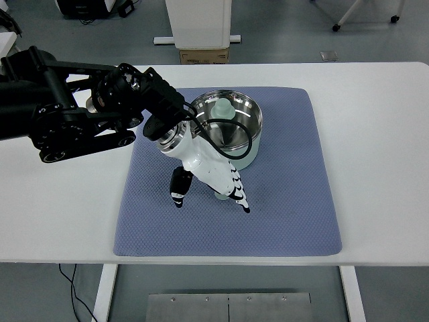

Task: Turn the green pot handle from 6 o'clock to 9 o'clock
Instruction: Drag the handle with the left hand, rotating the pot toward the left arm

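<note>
A pale green pot (247, 155) with a shiny steel inside stands at the back middle of the blue-grey mat (295, 194). Its handle (220, 196) points toward me, at about 6 o'clock, and only a small pale green bit shows under the hand. My left hand (211, 201), white with black fingertips, comes in over the pot's near left side. Its long fingers (236, 191) lie stretched over the handle, and the thumb (179, 191) hangs apart on the left. The hand looks open, not closed around the handle. A pale green rounded knob (222, 107) sits on the pot's glass lid.
The mat lies on a white table (375, 134). My black left arm (67, 114) crosses the table's left part, with a black cable looping over the pot's rim. Beyond the table's far edge stand a cardboard box (203, 56) and a white cabinet (198, 20).
</note>
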